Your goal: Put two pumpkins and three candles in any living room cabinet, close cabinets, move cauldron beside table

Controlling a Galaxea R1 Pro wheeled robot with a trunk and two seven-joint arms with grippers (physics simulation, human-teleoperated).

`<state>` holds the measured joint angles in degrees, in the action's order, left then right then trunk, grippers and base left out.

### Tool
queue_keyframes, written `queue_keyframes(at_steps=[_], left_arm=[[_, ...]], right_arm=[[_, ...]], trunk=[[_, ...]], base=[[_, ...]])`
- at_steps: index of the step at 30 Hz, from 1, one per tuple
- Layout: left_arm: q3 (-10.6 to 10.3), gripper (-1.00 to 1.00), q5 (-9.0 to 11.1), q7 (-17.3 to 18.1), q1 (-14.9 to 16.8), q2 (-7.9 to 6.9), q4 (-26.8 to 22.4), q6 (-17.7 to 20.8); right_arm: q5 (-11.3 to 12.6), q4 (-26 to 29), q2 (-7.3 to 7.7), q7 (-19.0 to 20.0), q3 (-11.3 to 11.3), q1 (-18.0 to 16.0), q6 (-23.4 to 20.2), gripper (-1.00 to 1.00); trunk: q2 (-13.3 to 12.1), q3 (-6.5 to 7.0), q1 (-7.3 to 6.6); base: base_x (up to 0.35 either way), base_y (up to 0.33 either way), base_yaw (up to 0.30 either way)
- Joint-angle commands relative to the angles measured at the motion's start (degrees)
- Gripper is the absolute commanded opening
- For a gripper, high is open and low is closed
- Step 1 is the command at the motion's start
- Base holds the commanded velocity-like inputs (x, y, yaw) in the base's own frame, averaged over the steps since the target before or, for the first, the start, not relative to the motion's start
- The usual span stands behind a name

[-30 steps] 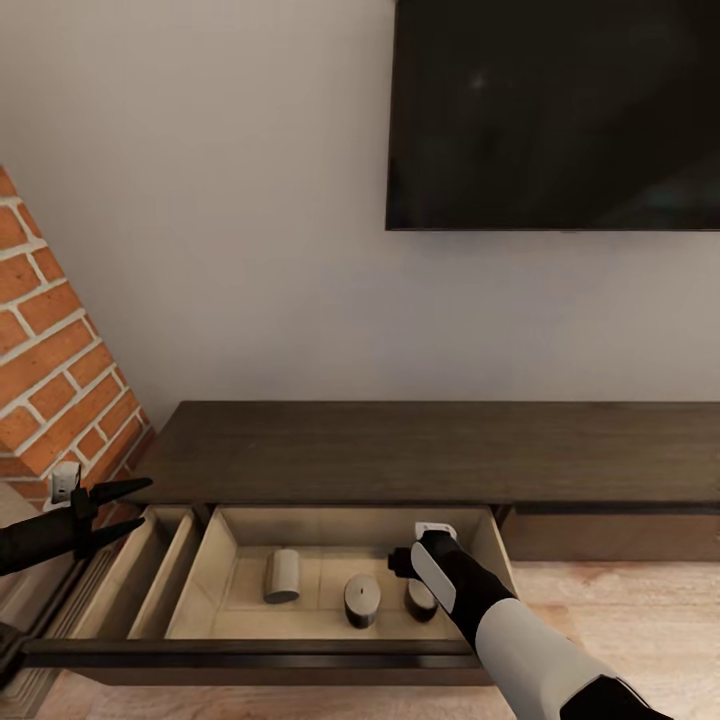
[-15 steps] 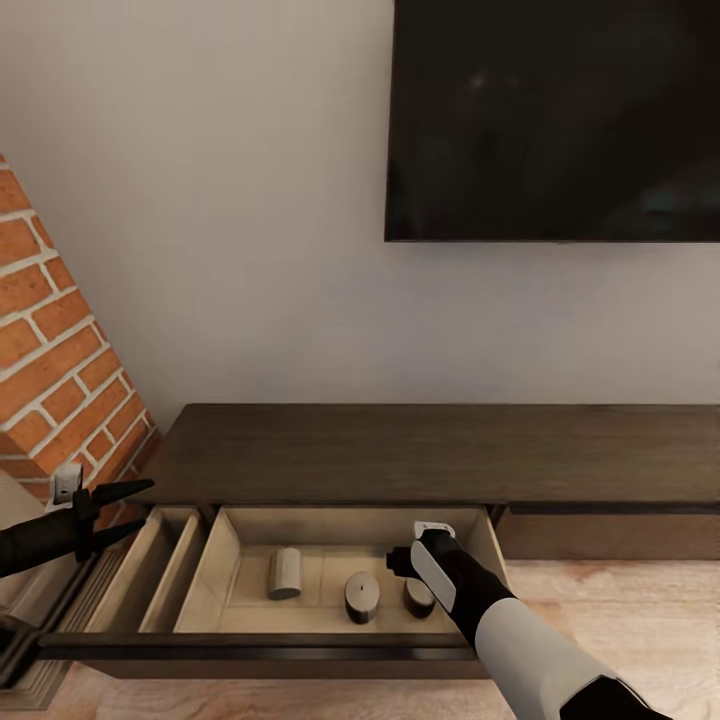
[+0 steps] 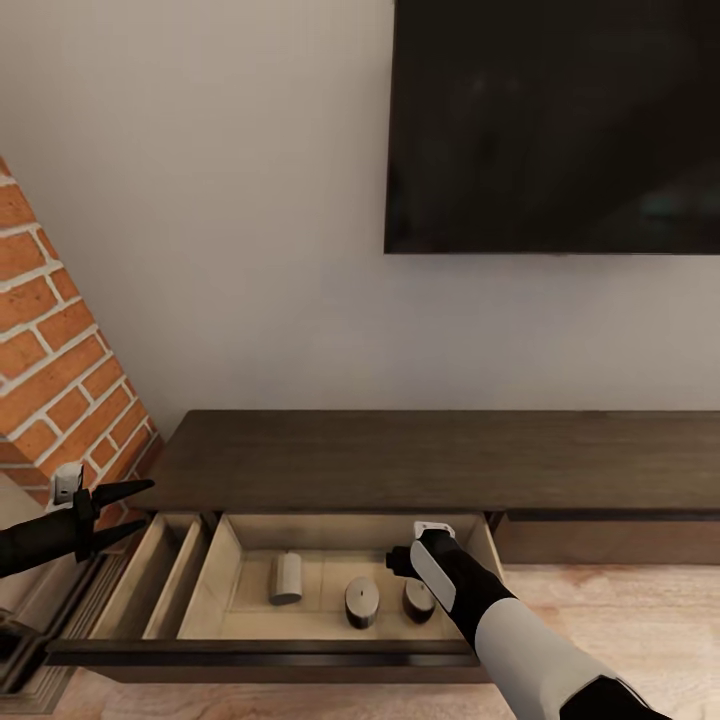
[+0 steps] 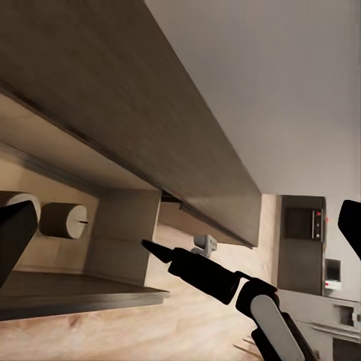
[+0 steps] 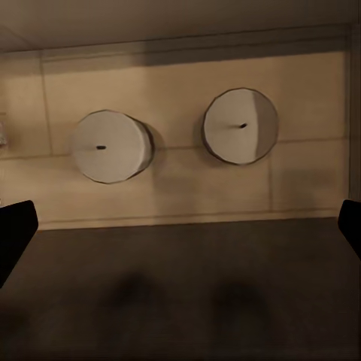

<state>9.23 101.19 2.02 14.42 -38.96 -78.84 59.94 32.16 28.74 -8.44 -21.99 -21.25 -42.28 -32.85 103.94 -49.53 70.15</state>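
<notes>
The cabinet [image 3: 430, 455] runs along the wall with one drawer [image 3: 260, 652] pulled out. Three candles rest on its pale floor: one lying on its side [image 3: 285, 578], two upright [image 3: 361, 602] [image 3: 419, 598]. My right gripper [image 3: 404, 568] hangs open just above the rightmost candle, holding nothing. Its wrist view looks down on two candle tops [image 5: 111, 147] [image 5: 241, 125]. My left gripper [image 3: 118, 509] is open and empty, off the drawer's left end. Its wrist view shows the right gripper [image 4: 162, 252] and a candle [image 4: 64, 219]. The pumpkins, cauldron and table are out of view.
A brick fireplace [image 3: 60, 370] stands close on the left, next to my left arm. A dark television [image 3: 555, 125] hangs on the wall above the cabinet. Light wooden floor [image 3: 620, 610] lies to the right of the open drawer.
The whole picture has slid down and slightly right, so the camera moved. The candles stay put in the drawer. Both grippers keep their places and stay open.
</notes>
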Motion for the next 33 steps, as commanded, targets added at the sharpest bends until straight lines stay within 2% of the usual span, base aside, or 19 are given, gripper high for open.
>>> queue_keyframes(at_steps=[1,9,18,33], left_arm=[[0.0,1.0,-0.05,0.0,0.0,0.01,0.0,0.0],[0.0,1.0,-0.07,0.0,0.0,-0.06,0.0,0.0],[0.0,1.0,-0.07,0.0,0.0,-0.06,0.0,0.0],[0.0,1.0,-0.04,-0.01,0.0,-0.06,0.0,0.0]], right_arm=[[-0.01,0.0,0.0,-0.01,0.0,0.0,0.01,1.0],[-0.08,0.0,-0.03,-0.01,-0.02,0.0,0.08,1.0],[-0.05,0.0,-0.02,-0.01,-0.02,0.0,0.07,1.0],[0.0,0.0,-0.09,0.01,-0.04,0.0,0.07,1.0]], trunk=[[-0.42,0.18,-0.23],[-3.62,1.62,-1.98],[-7.23,3.24,-3.96],[-13.25,5.93,-7.25]], base=[[0.0,0.0,0.0],[-0.011,0.0,0.0],[-0.178,0.0,0.0],[-0.014,0.0,0.0]])
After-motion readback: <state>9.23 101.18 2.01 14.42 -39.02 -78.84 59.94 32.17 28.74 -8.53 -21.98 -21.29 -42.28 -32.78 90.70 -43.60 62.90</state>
